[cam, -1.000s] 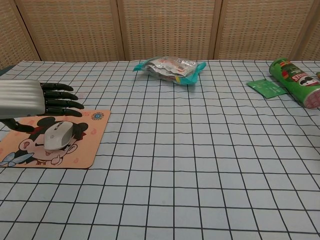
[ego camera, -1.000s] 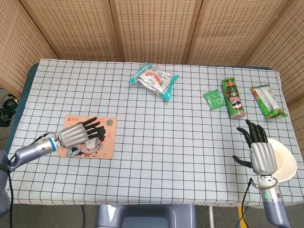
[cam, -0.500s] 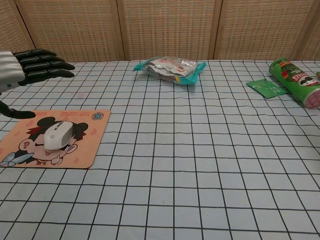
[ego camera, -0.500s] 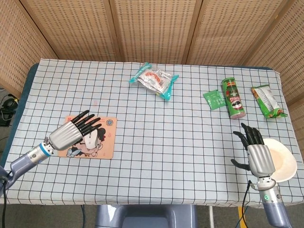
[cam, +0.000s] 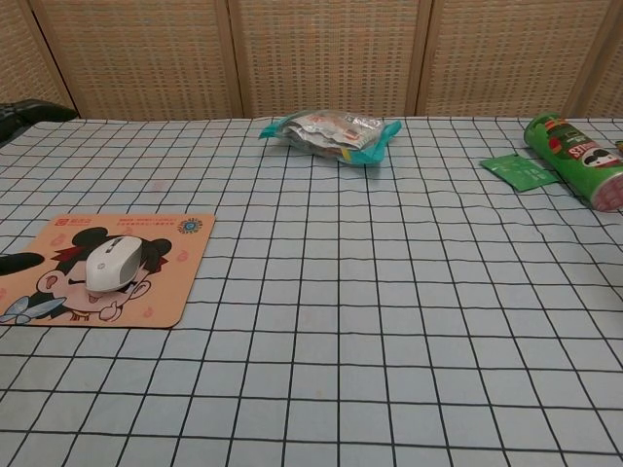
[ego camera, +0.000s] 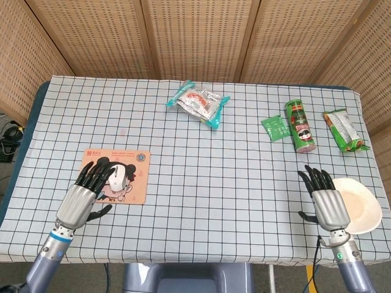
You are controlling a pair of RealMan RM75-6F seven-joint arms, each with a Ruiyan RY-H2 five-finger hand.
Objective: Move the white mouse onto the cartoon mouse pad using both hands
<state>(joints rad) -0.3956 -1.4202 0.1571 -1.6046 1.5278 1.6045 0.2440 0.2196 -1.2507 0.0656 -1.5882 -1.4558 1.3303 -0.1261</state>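
Now white mouse [ego camera: 116, 177] on cartoon mouse pad [ego camera: 138, 186], both hands' fingers [ego camera: 89, 176] spread, empty.

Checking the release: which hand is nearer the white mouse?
Left. The left hand hovers at the near edge of the white mouse; the right hand is far across the table, beside the plate.

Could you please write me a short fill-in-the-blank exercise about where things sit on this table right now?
1. The white mouse lies on the cartoon ____.
2. The green can lies on its ____, between two green packets.
3. The right hand hovers beside a white ____ at the table's near right corner.
4. The left hand holds ____, its fingers spread over the pad's near left corner.

Missing words: mouse pad; side; plate; nothing
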